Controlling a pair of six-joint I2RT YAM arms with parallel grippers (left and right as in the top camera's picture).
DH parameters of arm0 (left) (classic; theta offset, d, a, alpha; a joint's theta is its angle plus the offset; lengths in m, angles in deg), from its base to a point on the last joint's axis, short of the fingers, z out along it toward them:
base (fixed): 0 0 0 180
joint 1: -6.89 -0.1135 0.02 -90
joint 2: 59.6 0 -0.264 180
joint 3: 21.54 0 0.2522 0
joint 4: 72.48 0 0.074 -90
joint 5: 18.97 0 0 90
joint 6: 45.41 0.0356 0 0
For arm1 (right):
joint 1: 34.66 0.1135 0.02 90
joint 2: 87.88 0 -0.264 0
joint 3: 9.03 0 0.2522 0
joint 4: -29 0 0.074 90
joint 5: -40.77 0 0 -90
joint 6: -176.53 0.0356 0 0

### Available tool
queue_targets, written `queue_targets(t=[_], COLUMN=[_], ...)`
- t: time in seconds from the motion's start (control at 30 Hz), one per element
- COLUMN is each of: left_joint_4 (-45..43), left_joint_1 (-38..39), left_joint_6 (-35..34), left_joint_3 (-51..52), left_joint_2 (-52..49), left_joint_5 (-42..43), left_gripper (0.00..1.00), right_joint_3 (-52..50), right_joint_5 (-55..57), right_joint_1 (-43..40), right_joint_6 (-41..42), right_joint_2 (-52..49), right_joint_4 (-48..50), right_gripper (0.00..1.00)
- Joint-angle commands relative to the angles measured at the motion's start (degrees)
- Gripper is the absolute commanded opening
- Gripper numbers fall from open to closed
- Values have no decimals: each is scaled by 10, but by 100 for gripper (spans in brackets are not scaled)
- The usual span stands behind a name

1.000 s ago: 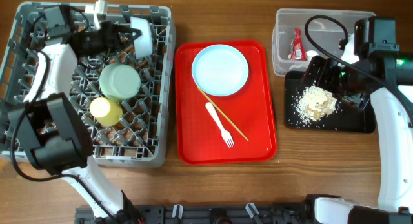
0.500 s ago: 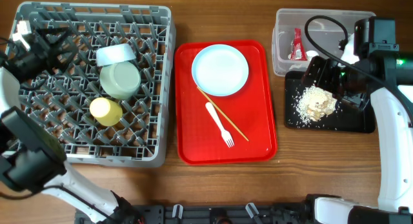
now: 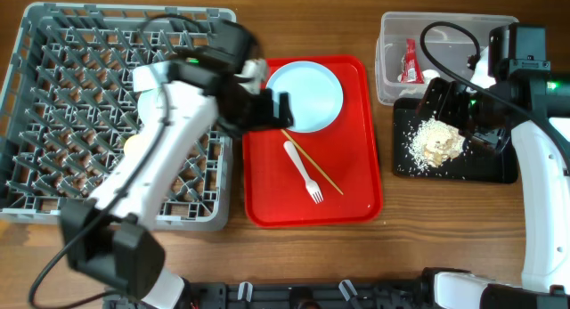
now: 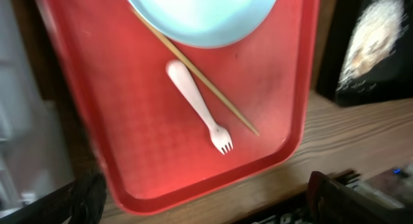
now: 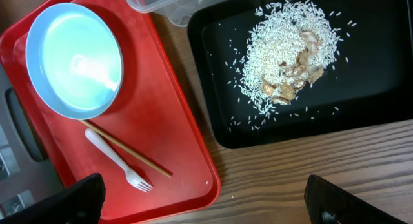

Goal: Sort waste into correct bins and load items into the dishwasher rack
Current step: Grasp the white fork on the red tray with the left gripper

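My left gripper (image 3: 272,109) hangs open over the left edge of the red tray (image 3: 352,202), empty; in the left wrist view its gripper (image 4: 210,208) frames the white fork (image 4: 197,104) and the chopstick (image 4: 200,82). The pale-blue plate (image 3: 305,95) lies at the tray's far end, with the fork (image 3: 303,171) and the chopstick (image 3: 307,158) in front of it. My left arm reaches across the grey rack (image 3: 53,95) and covers the bowls and cup. My right gripper (image 3: 454,109) stands open above the food scraps (image 3: 436,140) on the black tray (image 3: 490,171).
The clear tub (image 3: 392,42) at the back right holds the red wrapper (image 3: 411,61). In the right wrist view the scraps (image 5: 287,53) are spread over the black tray (image 5: 361,101), next to the red tray (image 5: 174,140) and bare wooden table (image 5: 290,179).
My left gripper let go of the pale bowl in the rack and opened. The arm then swung left and back across the rack to the red tray. The right arm has not moved.
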Motion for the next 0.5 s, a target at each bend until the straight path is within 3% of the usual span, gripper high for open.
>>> queue_targets(t=[0.0, 0.13, 0.27, 0.47], left_joint_4=[3, -35, -171, -199], left_joint_1=[84, 160, 212, 231], left_joint_6=[-113, -209, -218, -230], left_joint_3=[7, 58, 156, 201], left_joint_2=[-52, -99, -106, -107], left_joint_5=[-77, -78, -116, -248], left_gripper=[100, 100, 99, 92], right_joint_3=[4, 4, 4, 4], right_joint_5=[12, 12, 12, 10], right_joint_1=[-1, -1, -1, -1], right_joint_6=[-8, -7, -8, -7], right_joint_2=[-1, -1, -1, -1], right_joint_4=[0, 0, -1, -1], right_gripper=[100, 100, 100, 100])
